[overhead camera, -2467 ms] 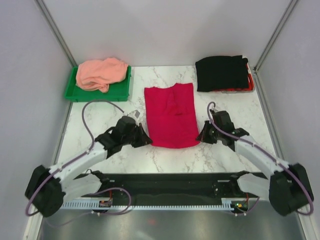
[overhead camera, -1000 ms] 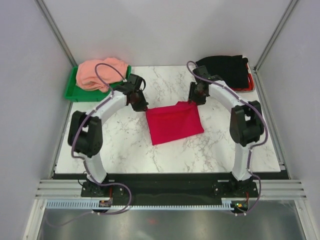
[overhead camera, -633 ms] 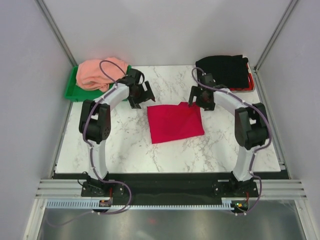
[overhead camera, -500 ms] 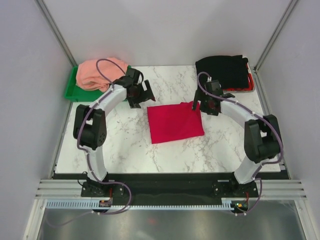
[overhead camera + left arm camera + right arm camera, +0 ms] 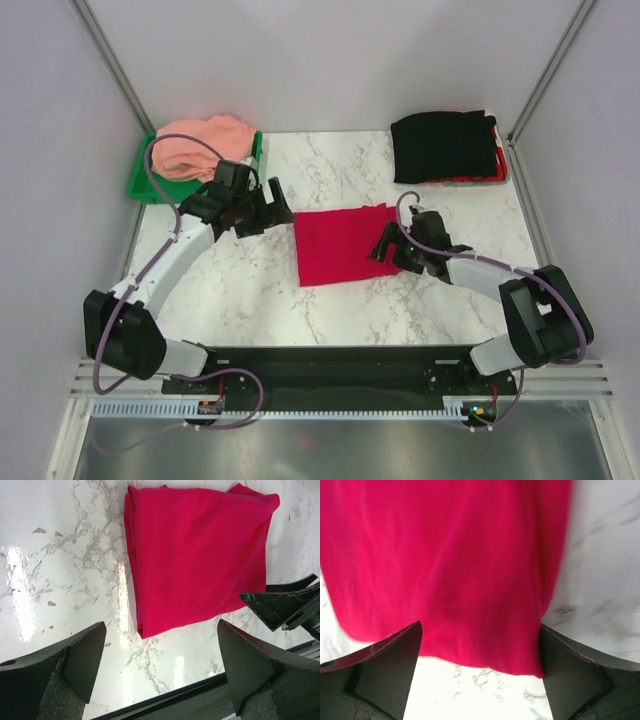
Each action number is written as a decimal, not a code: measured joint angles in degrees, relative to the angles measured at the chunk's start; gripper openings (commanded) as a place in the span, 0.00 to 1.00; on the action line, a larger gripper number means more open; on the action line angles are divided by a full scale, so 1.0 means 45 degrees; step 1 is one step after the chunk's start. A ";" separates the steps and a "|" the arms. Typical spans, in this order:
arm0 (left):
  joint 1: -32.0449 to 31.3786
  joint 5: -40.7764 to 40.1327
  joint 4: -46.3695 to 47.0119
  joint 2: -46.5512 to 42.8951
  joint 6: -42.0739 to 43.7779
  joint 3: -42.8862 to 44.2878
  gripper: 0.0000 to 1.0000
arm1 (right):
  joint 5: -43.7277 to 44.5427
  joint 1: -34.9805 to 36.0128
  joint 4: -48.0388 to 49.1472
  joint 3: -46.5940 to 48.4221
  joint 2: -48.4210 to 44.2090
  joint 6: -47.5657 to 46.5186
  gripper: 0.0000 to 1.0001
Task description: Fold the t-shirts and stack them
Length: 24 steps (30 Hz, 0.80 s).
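Though crumpled, pink t-shirt [image 5: 198, 147] in tray [image 5: 146, 189]

Red tee [image 5: 340, 246] folded, ctr; pink tee [image 5: 198, 146] crumpled, far L; black tee [image 5: 443, 146] folded, far R.

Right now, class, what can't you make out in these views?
- Top view: the black t-shirt hides all but a red edge of whatever lies beneath.
- Right wrist view: the crimson-red t-shirt is blurred, cut off at the top edge.
- Top view: the salmon-pink t-shirt is bunched; sleeves unreadable.
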 measured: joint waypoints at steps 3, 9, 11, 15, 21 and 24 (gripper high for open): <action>0.0000 -0.0005 -0.0345 -0.0767 0.0306 -0.0471 1.00 | -0.0209 0.1253 0.0597 -0.0277 -0.0068 0.0466 0.98; 0.0000 -0.0087 -0.0991 -0.2074 0.1010 -0.1001 1.00 | 0.0034 0.2123 -0.0413 -0.0262 -0.0495 0.0340 0.98; 0.0000 -0.0155 -0.1122 -0.2642 0.1311 -0.1287 1.00 | 0.0296 0.1384 -0.1326 0.0049 -0.0612 -0.0058 0.98; -0.0005 -0.0821 -0.1345 -0.4124 0.2011 -0.2152 1.00 | 0.0685 -0.0175 -0.2618 0.1336 -0.0248 -0.0913 0.98; 0.0005 -0.2273 -0.1758 -0.6849 0.2846 -0.3254 1.00 | 0.0369 -0.0486 -0.2754 0.4376 0.2584 -0.1851 0.98; 0.0000 -0.2934 -0.1763 -0.8208 0.2914 -0.3643 1.00 | -0.0058 -0.0486 -0.2633 0.5542 0.4401 -0.1953 0.98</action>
